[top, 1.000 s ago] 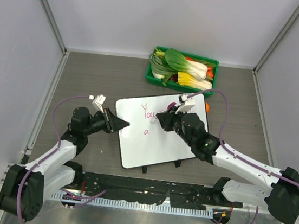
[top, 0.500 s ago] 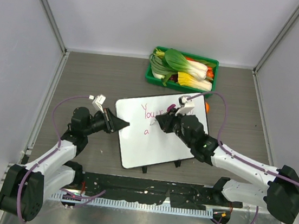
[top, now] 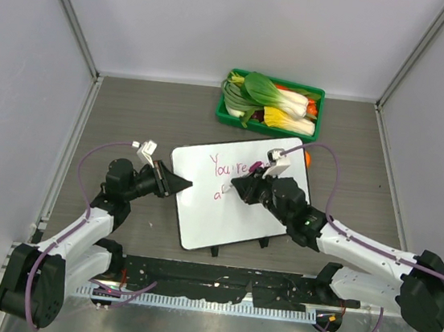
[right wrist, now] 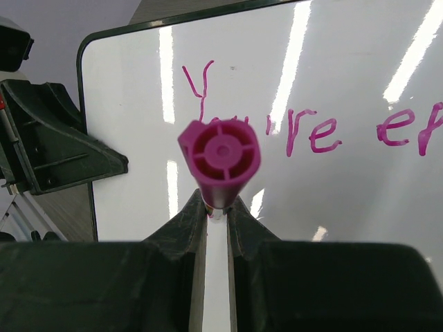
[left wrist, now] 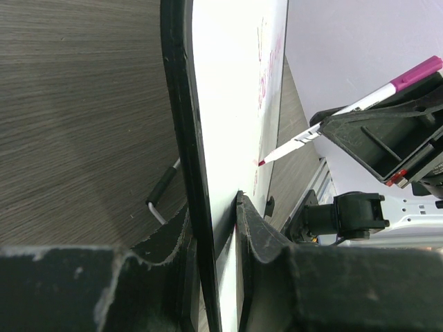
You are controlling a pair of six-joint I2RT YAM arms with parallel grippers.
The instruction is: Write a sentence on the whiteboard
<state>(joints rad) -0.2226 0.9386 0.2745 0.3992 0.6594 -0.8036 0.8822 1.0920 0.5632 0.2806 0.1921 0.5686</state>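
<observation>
Whiteboard lay directly under right claw, which gripped marker; left claw clamped its edge nearest the table's left edge.

Robot lab test cell: plain white panel walls on grey metal frame posts enclose dark wood-grain table; black mounting rail along near edge.

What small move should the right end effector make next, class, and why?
Probably stroke the marker rightward to continue the lower line: its tip sits at a new stroke right of the "a", the sentence looks unfinished, and the left end effector clamps the whiteboard.
</observation>
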